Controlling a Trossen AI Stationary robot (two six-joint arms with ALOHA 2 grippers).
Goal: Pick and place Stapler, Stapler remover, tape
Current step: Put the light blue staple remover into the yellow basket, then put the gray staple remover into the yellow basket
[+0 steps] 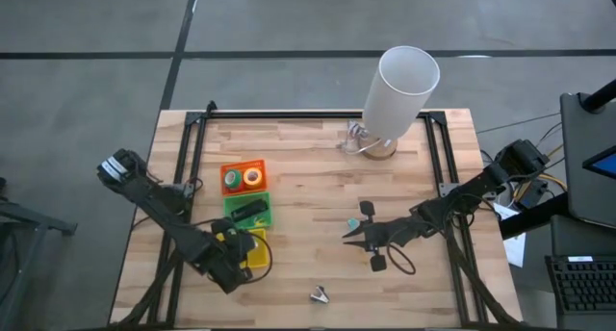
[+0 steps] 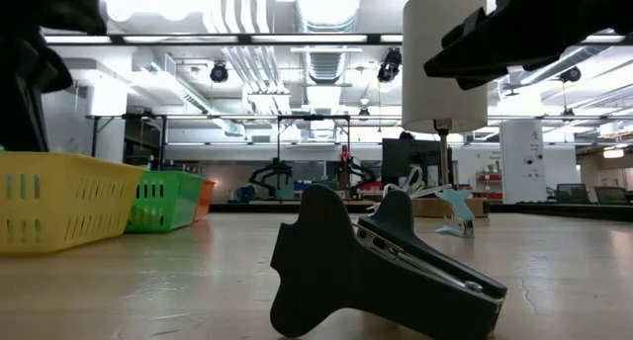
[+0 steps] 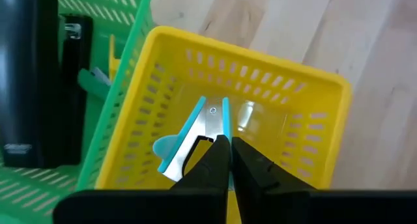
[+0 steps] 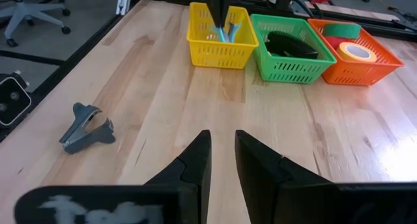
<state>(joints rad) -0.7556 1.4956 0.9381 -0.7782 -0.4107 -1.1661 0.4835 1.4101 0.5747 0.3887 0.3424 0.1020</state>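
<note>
L gripper (image 3: 229, 160) closed, empty, above teal claw staple remover (image 3: 195, 136) in yellow plastic tray (image 3: 313, 94). Remover prob light, stiff; grab across its wings. R gripper (image 4: 221, 155) slightly open.

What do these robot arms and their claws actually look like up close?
Both arms are dark, nearly black, built of jointed segments with black cables looping beside them. The left claw ends in two slim, tapering black fingers. The right claw has two broader, wedge-shaped black fingers. A pale, blurred marking sits on the right wrist housing. No bright colours appear on either arm.
</note>
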